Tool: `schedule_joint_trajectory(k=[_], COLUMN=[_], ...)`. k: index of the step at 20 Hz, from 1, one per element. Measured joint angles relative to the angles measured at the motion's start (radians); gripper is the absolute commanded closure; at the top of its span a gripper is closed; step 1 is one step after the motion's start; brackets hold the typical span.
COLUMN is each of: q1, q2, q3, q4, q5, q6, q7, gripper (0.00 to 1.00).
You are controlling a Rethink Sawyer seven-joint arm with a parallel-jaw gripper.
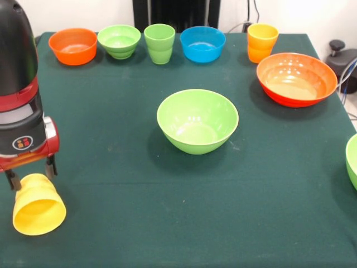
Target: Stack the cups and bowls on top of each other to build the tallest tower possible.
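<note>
My gripper is at the table's left front and shut on the base of the yellow cup, which is tipped with its mouth toward the camera, low over the cloth. A large light green bowl sits upright mid-table. A large orange-red bowl is at the right. Along the far edge stand a small orange bowl, a small light green bowl, a light green cup, a small blue bowl and an orange-yellow cup. Another light green bowl is cut off at the right edge. The purple bowl is out of view.
The dark green tablecloth covers the table. The arm's red and black body rises along the left edge. A black knob-like object and cables sit beyond the table's right side.
</note>
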Motion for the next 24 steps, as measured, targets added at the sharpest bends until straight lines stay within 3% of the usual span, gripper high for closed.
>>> schedule_joint_trajectory(k=[17, 18, 24], q1=[-0.048, -0.059, -0.074], q2=[0.112, 0.128, 0.152], q3=[-0.142, -0.176, -0.233], q4=[-0.19, -0.221, -0.263], q5=[0.133, 0.16, 0.198], q6=[0.001, 0.007, 0.027], q7=[0.0, 0.0, 0.0], gripper=[0.0, 1.0, 1.0])
